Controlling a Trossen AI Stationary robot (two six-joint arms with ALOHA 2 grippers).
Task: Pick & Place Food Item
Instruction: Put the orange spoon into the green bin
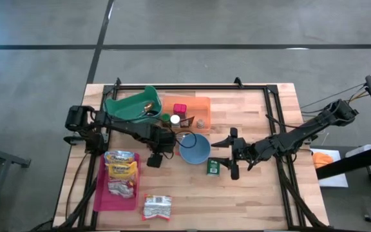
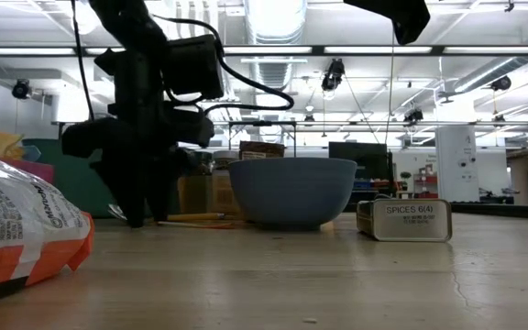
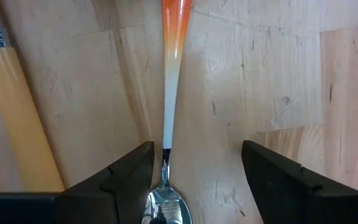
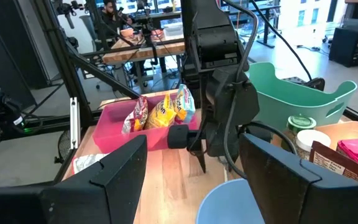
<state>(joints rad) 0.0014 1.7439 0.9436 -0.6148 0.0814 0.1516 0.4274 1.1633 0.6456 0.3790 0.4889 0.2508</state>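
In the left wrist view we see the left gripper (image 3: 194,180) with its jaws open astride a spoon (image 3: 168,106) lying flat on the wooden surface (image 3: 260,81), just left of the blue bowl (image 1: 195,149) at frame centre. We judge the spoon light, stiff and slippery, best pinched across its thin handle. Farther right, the right gripper (image 1: 232,153) waits with jaws open near the spice tin (image 1: 213,167).

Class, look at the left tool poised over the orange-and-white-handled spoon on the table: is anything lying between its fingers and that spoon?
Nothing visible does. In the left wrist view the left tool is open, its fingers on either side of the spoon lying on the bare table. A yellow-handled utensil lies beside it, outside the fingers.
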